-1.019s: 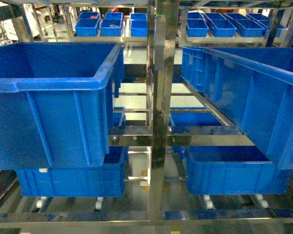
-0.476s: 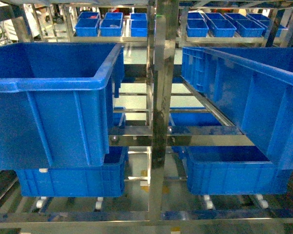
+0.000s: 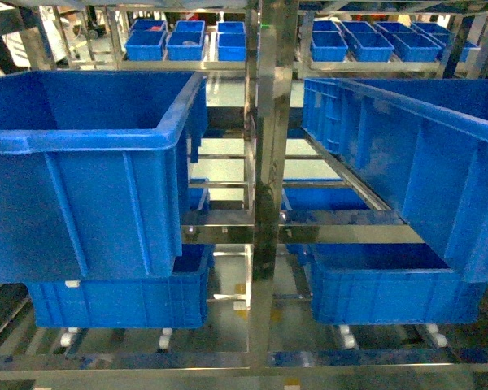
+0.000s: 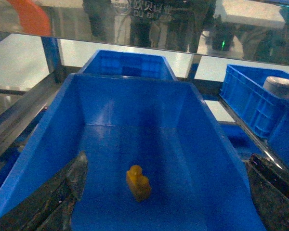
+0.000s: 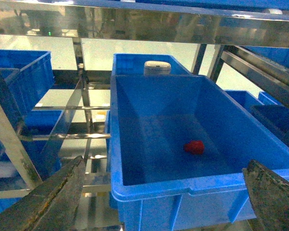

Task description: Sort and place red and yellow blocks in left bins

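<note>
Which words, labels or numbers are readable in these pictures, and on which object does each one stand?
Pale lettering under a round logo on the dark panel behind the rack, left wrist view: too blurred to read.
Small white tag on the lower left crate, head view: too small to read.
No other text is visible.

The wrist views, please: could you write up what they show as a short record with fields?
yellow block: lies on the floor of a blue crate, alone
red object: small, rests on the floor of another blue crate, toward its right; shape unclear
left claw: open, empty, fingers flank the view above the crate
right claw: open, empty, fingers at the crate's near rim
white round object: behind the red object's crate
</note>
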{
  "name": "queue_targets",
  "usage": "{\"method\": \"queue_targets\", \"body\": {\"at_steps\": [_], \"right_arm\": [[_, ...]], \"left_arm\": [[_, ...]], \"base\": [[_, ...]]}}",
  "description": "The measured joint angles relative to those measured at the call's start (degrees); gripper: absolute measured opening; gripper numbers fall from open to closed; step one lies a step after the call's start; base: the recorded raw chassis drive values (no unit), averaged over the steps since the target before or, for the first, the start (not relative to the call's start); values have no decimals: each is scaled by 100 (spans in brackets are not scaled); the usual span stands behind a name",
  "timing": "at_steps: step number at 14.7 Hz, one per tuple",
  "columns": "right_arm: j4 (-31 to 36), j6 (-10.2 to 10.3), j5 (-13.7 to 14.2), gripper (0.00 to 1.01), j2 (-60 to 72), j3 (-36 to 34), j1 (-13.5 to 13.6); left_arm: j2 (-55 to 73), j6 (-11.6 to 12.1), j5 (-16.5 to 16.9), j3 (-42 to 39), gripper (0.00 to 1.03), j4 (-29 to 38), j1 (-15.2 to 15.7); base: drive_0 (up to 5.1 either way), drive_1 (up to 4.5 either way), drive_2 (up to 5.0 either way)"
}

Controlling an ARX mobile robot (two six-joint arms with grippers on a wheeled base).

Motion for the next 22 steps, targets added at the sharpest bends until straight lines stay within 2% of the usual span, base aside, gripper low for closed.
{"method": "queue_targets", "body": {"at_steps": [11, 12, 13, 14, 15, 16, 18, 19, 20, 22], "right_arm": [[0, 0, 0, 98, 0, 0, 0], [457, -2, -151, 95, -31, -122, -20], [1191, 0, -448, 86, -214, -483, -96], [1572, 0, -546, 78, -452, -866, -136], [1880, 0, -623, 69, -739, -1342, -170], [2100, 0, -660, 60, -911, -1722, -238], [2400, 0, -737, 42, -1156, -2385, -302], [2505, 0, -1038, 31, -1316, -2750, -531], [2608, 0, -1161, 20, -1480, -3045, -739], [2778, -4, -1189, 2, -1784, -3429, -787]], "left_arm": [[2, 39, -9, 0, 98, -2, 0], [2, 94, 7, -79, 96, 302, 0], [-90, 247, 31, -439, 87, 1137, -9], [-326, 363, -28, -955, 78, 1663, -68], [-514, 396, -177, -1370, 71, 1947, -186], [-752, 459, -179, -1880, 60, 2269, -267], [-1049, 492, -160, -2483, 43, 2614, -317], [-1272, 494, -179, -2931, 31, 2780, -306], [-1427, 494, -201, -3222, 22, 2859, -282], [-1707, 492, -205, -3698, 3, 3029, -273]], "base": [[0, 0, 0], [0, 0, 0], [0, 0, 0], [0, 0, 0], [0, 0, 0], [0, 0, 0], [0, 0, 0], [0, 0, 0], [0, 0, 0], [0, 0, 0]]}}
